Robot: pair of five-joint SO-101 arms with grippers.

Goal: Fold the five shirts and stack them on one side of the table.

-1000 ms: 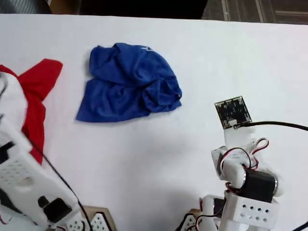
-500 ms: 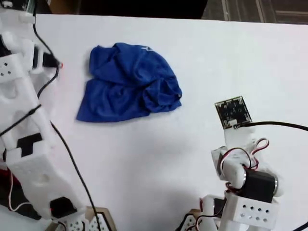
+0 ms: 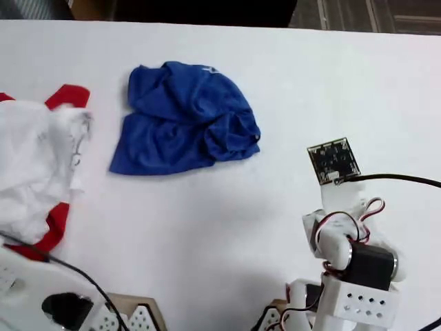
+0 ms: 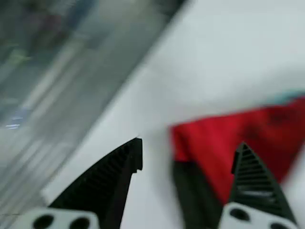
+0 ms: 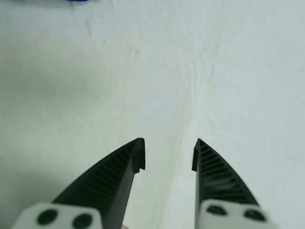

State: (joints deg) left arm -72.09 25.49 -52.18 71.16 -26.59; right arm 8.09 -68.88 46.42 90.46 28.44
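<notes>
1. A crumpled blue cloth shirt [image 3: 185, 118] lies far centre on the white surface [image 3: 207, 227], seemingly awaiting folding.
2. A rumpled white shirt [image 3: 34, 165] tops a red shirt [image 3: 67, 94] at left, likely the stack side.
3. Fingers of the left gripper [image 4: 190, 144] and right gripper [image 5: 168, 142] stand apart, empty.

A white table [image 3: 296, 96] fills most of the high view under soft, even light, its surface smooth except for a faint crease [image 5: 193, 93] seen close up in the right wrist view. Beyond the table's far edge lies a band of deep shadow [image 3: 207, 10], flanked on one side by a brown, box-like shape [image 3: 89, 7] and on the other by grey floor [image 3: 406, 15] crossed by pale lines. In the left wrist view, the table's edge runs on a slant, with blurred grey floor streaked with light beyond it.
</notes>
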